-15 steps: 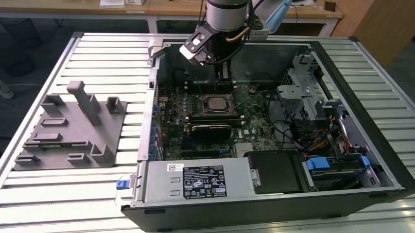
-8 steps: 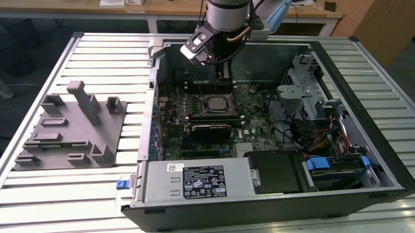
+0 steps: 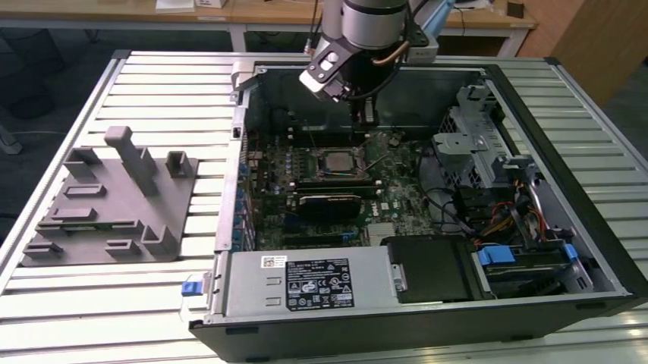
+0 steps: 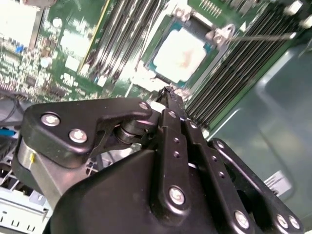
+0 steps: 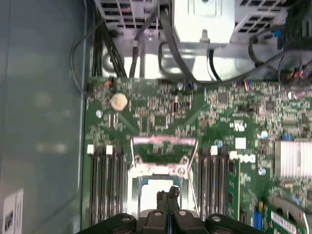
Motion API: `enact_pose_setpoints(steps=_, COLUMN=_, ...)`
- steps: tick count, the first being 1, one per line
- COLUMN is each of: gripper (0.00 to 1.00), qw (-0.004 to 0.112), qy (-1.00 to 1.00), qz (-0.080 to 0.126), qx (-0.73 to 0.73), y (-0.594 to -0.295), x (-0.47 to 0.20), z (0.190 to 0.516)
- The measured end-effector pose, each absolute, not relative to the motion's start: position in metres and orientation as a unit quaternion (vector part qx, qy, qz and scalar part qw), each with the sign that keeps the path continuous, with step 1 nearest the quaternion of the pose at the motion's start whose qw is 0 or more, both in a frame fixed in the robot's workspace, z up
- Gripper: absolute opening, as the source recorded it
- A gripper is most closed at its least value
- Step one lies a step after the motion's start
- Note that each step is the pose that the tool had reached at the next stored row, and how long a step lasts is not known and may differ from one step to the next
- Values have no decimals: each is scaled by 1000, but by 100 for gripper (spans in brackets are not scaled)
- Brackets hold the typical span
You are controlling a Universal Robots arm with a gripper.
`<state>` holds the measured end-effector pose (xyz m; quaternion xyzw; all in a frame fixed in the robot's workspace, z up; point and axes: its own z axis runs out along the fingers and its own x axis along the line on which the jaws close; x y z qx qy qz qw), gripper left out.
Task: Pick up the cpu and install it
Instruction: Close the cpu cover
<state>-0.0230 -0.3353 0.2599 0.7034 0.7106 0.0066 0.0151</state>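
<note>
Hand (image 4: 168, 92) closed, empty, above cpu (image 4: 179, 51)

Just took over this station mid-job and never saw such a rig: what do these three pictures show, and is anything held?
One robot arm with a two-fingered gripper works inside an open computer case lying on a slatted metal table. The exterior view looks on from off the arm; both wrist views ride on the arm and look past the fingers at the green motherboard. The cpu, a pale square chip, sits in its socket on that board, close to the fingertips. The gripper is shut, holding nothing that I can see. At the exterior view's left, a grey plastic block with upright posts stands on the table.
</note>
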Motion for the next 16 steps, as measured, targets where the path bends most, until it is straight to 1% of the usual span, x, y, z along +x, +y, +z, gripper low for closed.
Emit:
enact_pose_setpoints(steps=8, gripper=11, qw=15, qy=711, qz=6, qx=703, y=-335, x=-10, z=260)
enact_pose_setpoints(steps=16, gripper=11, qw=15, qy=711, qz=7, qx=703, y=-335, x=-10, z=270)
